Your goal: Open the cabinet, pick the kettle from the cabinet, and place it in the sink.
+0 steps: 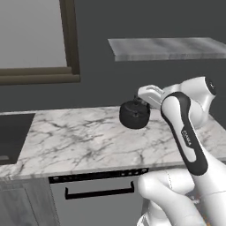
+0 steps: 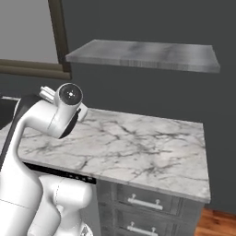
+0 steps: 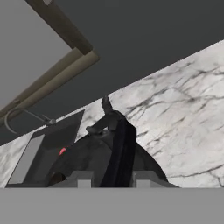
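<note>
One kettle is hanging above the marble counter, near its back edge. We are seeing the gripper clenching the kettle's arched handle from above. The sink is sitting at the counter's left end, well apart from the kettle.

Pincer clamped on the arched handle of the black kettle, finger tips either side of the handle band. Spout points up-frame. Marble desk runs diagonally behind. Sink sits left of the kettle: black basin, grey drainboard panel, thin curved faucet at its far edge.
</note>
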